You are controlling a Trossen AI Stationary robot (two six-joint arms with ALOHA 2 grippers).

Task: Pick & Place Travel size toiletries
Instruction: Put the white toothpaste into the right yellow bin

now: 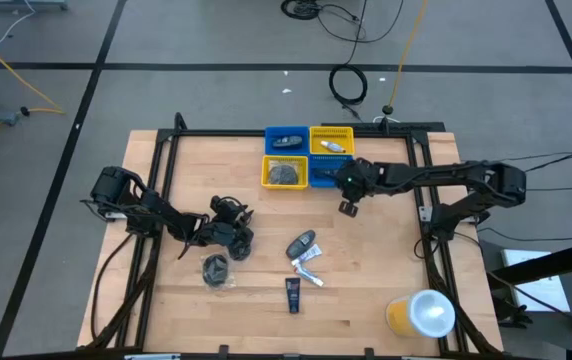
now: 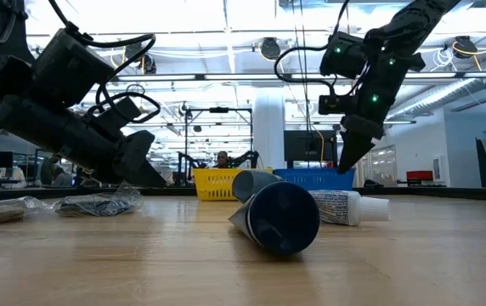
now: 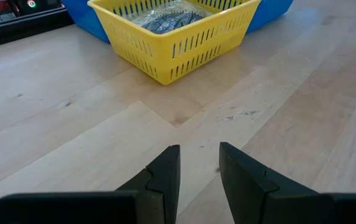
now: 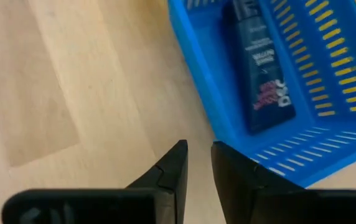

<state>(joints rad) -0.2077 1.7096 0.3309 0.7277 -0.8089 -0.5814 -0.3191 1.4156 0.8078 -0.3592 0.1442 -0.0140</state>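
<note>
Beside the blue bin (image 4: 271, 134) holding a dark blue tube (image 4: 259, 68), the right gripper (image 4: 200, 168) hangs empty, fingers narrowly parted, risking missed pickups because remaining toiletries (image 1: 302, 245) lie close together; left gripper (image 3: 200, 171) slightly parted, empty.

Dark blue tube (image 4: 260, 74) in the blue bin (image 4: 221, 118) just ahead of the right gripper (image 4: 198, 163): cap end cut off by the frame edge, label print too blurred to read. Wrapped contents of the yellow bin (image 3: 184, 46) beyond the left gripper (image 3: 198, 167): too indistinct to identify. Far corners of both bins cropped.
</note>
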